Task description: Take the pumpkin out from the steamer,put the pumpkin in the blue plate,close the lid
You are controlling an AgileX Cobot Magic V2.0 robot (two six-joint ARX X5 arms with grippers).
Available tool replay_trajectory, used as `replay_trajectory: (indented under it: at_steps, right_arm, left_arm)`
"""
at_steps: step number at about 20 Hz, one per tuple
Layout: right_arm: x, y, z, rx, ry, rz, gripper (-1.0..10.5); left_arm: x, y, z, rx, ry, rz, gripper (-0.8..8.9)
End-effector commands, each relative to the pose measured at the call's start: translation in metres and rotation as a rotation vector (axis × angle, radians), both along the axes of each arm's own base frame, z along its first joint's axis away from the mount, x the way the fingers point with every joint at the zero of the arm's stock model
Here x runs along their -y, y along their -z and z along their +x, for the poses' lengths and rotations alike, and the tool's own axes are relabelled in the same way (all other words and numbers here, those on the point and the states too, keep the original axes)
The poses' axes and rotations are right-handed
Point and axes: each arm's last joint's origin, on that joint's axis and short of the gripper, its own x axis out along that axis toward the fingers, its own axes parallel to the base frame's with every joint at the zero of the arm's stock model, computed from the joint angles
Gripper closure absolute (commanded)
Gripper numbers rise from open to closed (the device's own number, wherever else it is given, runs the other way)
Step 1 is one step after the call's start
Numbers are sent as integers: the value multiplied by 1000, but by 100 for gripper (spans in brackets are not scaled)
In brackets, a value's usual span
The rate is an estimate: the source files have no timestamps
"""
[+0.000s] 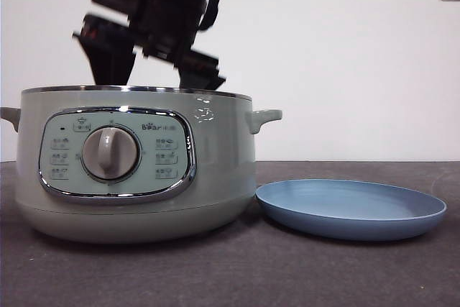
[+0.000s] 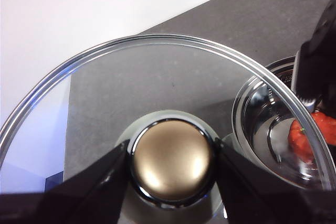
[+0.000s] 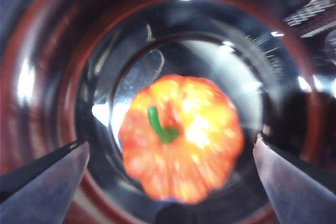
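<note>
Pumpkin (image 3: pixel 181 137): orange-red, ribbed, seated on the shiny metal floor inside the steamer (image 1: pixel 136 167), directly below and between the two jaws of the right gripper (image 3: pixel 170 156). Stem (image 3: pixel 159 126) green and curved, pointing up toward the wrist camera; top face turned to the gripper, so long axis not readable from this angle. Outline somewhat blurred.

Right gripper: jaws spread wide, one to each side of the pumpkin, neither touching it; nothing held. Seen in the front view as a dark mass (image 1: pixel 154 30) lowered from above over the steamer's open mouth, jaw tips hidden behind the rim.

Left gripper (image 2: pixel 172 163): jaws closed against either side of the round knob (image 2: pixel 172 163) of the lid (image 2: pixel 157 85), knob pinched between them. Lid held clear of the steamer and off to one side of it, glass dome and chrome rim spread out beyond the jaws; dark table (image 2: pixel 210 30) visible through the glass. Part of the steamer's metal bowl (image 2: pixel 260 129) and a sliver of the pumpkin (image 2: pixel 310 137) visible beyond the lid's edge, beside the other arm's dark body.

Steamer: pale sage-green, standing upright on the table, control panel with grey dial (image 1: pixel 110 153) facing the front camera, lid off.

Blue plate (image 1: pixel 351 208): flat on the table just beside the steamer, nothing on it.
</note>
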Motion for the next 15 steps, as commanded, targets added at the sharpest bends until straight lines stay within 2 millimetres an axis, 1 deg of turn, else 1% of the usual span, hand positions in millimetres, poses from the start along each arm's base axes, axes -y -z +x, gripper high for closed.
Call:
replay_trajectory:
  at_steps: [1, 2, 4, 5, 6, 7, 8, 10, 11, 14, 15]
  right_arm:
    - [-6, 21, 4, -24, -10, -30, 402]
    - [-8, 26, 6, -28, -11, -37, 403]
    - [-9, 28, 7, -16, -9, -29, 421]
    - [-10, 27, 8, -13, -2, -24, 533]
    - [-9, 27, 8, -15, -2, -26, 784]
    - [-9, 27, 7, -19, -3, -29, 974]
    - [-9, 27, 7, -19, -3, -29, 954]
    - [-8, 25, 6, -19, -2, -28, 954]
    - [-6, 19, 5, -18, 6, -23, 954]
    - [5, -12, -4, 8, 10, 9, 954]
    - [13, -29, -7, 23, 16, 27, 954]
  left_arm:
    - [-2, -9, -4, 59, -3, -15, 822]
    - [-2, -9, -4, 59, -3, -15, 822]
    - [-2, -8, -4, 59, -3, -15, 822]
    - [-2, -8, -4, 59, -3, -15, 822]
    - [-2, -8, -4, 59, -3, -15, 822]
    - [-2, -8, -4, 59, -3, -15, 822]
    - [-2, -8, -4, 59, -3, -15, 822]
    - [-2, -9, -4, 59, -3, -15, 822]
    - [-2, -9, -4, 59, -3, -15, 822]
    - [-2, -8, -3, 57, 0, -16, 822]
    - [-1, -8, -1, 58, 0, -17, 822]
